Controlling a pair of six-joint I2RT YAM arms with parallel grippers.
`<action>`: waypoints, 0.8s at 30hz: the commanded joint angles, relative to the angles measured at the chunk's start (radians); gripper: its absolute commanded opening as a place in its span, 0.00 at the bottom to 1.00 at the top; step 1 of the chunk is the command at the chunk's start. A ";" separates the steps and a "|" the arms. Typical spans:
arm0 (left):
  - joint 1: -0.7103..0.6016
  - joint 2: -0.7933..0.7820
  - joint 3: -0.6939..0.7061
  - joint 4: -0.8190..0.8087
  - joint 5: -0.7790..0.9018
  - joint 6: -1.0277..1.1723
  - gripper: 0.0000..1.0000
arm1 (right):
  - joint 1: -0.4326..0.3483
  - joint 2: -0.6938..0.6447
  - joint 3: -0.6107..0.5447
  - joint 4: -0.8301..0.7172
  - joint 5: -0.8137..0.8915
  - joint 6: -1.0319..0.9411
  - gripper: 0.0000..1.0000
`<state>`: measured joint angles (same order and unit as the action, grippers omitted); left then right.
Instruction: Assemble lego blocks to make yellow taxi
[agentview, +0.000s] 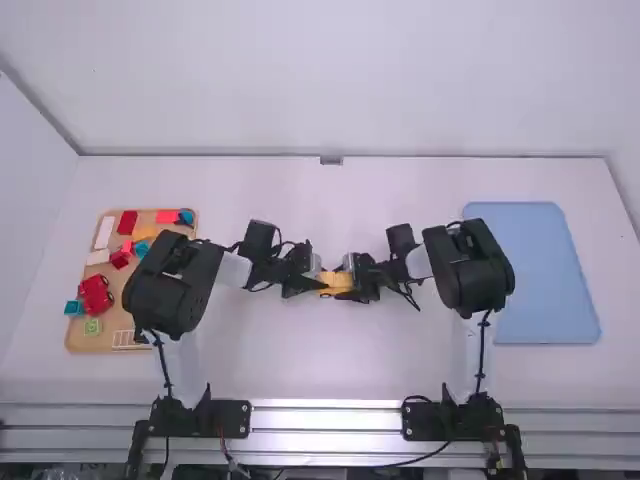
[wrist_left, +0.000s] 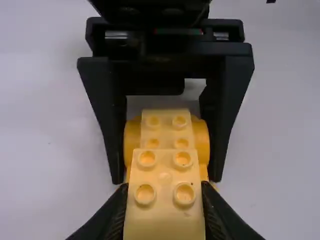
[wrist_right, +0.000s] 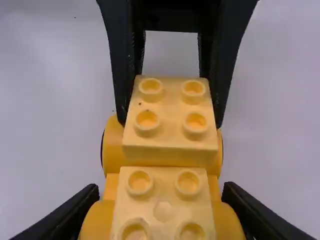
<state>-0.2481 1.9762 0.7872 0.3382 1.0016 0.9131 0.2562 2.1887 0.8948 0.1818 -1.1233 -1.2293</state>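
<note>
Two yellow blocks top the wheeled base between the arms, left gripper clamped on one block, right gripper on the base; the upper bodywork (probably most of the taxi) remains to be built.

Left arm and right arm, bent; left gripper, clamped; right gripper, just opposite, likewise clamped, tips facing.
</note>
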 joint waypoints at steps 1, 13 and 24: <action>-0.013 0.008 0.006 -0.009 -0.028 -0.007 0.05 | 0.006 0.016 0.006 -0.007 -0.005 0.002 0.63; -0.013 0.008 0.006 -0.025 -0.027 -0.008 0.18 | 0.007 0.016 0.008 -0.006 -0.005 0.002 0.63; -0.014 0.008 0.006 -0.040 -0.022 -0.008 0.18 | 0.006 0.016 0.008 -0.005 -0.002 0.002 0.63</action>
<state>-0.2481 1.9762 0.7921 0.3214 1.0027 0.9131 0.2562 2.1887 0.8948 0.1806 -1.1233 -1.2297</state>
